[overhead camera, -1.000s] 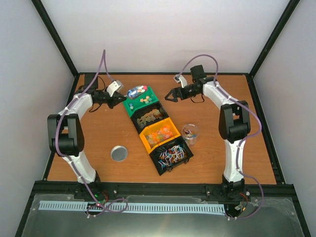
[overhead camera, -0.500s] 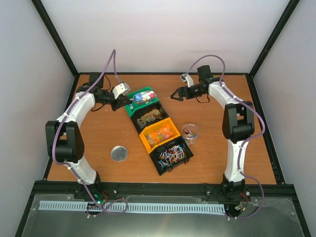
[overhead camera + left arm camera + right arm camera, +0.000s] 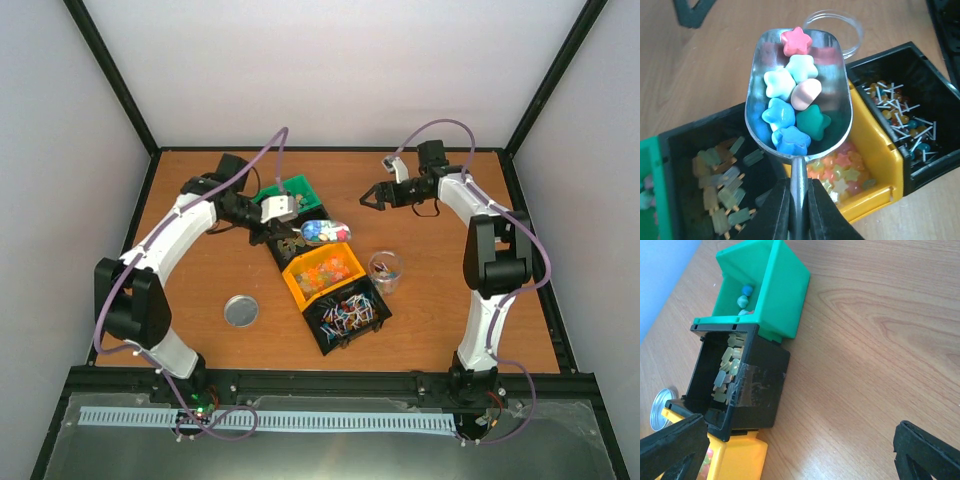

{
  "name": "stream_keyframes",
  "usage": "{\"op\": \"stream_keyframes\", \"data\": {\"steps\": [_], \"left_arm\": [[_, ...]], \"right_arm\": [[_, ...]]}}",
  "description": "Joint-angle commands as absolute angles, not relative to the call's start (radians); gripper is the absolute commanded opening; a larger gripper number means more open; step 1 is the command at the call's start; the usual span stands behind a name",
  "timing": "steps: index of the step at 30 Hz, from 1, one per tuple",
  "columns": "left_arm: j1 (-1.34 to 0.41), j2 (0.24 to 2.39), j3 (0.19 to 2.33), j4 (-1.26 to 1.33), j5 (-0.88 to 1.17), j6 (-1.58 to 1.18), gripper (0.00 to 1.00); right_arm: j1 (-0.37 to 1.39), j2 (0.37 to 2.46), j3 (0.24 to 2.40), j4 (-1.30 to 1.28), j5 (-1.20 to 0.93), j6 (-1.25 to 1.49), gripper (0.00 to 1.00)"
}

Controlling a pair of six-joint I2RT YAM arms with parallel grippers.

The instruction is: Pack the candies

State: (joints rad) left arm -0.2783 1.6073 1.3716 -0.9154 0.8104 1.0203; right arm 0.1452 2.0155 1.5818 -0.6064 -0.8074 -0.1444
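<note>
My left gripper is shut on the handle of the small silver scoop. The scoop is loaded with star-shaped candies in blue, white, teal and pink. It hovers over the black bin and the yellow bin. In the top view the left gripper holds the scoop just behind the yellow bin. A clear jar stands right of the bins; its rim shows beyond the scoop tip. My right gripper is open and empty, and hangs over bare table.
Four bins run in a diagonal row: green, black with pale popsicle sweets, yellow with star sweets, black with lollipops. The round silver lid lies left of the row. The green bin holds few candies.
My left arm swung the loaded scoop from over the green bin rightward and nearer, to over the black and yellow bins. My right gripper drifted a little right, still open.
</note>
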Motion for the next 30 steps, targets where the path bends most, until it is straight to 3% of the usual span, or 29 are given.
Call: {"op": "stream_keyframes", "data": {"steps": [1, 30], "left_arm": [[-0.356, 1.579, 1.38, -0.946, 0.804, 1.062, 0.01], [-0.64, 1.896, 1.759, -1.154, 0.508, 0.882, 0.01]], "right_arm": [[0.119, 1.965, 1.542, -0.561, -0.816, -0.14, 1.0], [0.031, 1.909, 1.371, -0.444, -0.872, -0.094, 1.0]]}}
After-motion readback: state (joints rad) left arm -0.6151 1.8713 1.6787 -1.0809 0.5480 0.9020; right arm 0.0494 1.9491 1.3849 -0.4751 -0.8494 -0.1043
